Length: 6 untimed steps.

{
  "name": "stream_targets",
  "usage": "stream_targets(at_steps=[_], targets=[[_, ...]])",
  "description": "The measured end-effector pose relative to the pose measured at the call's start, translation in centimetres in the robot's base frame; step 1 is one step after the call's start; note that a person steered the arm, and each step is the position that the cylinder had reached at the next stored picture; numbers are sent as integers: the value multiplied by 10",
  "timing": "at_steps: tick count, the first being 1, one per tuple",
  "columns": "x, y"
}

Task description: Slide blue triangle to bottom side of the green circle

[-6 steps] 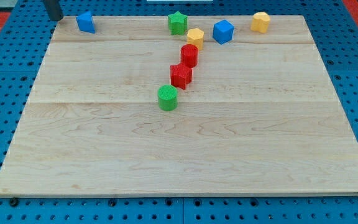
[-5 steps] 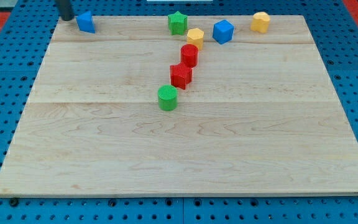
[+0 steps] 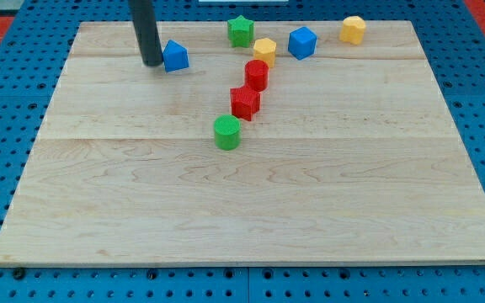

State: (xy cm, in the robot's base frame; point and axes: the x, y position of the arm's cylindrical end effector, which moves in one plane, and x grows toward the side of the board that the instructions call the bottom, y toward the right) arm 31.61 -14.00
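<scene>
One risk | my tip touches blue triangle from view's left | off-centre push may spin it away from green circle | no fingers fitted

red blocks above green circle, wood beneath bare

So my tip came in off the top-left corner of the wooden board and is now well onto it, sitting right against the left side of the blue triangle. The triangle got shoved along too: it was up by the top-left edge a moment ago, now it's moved right and down a bit, closer to the green circle but up and to its left, well apart.
</scene>
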Motion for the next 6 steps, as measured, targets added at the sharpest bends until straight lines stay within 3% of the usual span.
stream_targets(at_steps=[1,2,3,4,6], targets=[[-14,-34],[-62,-45],[-84,3],[-40,47],[87,57]])
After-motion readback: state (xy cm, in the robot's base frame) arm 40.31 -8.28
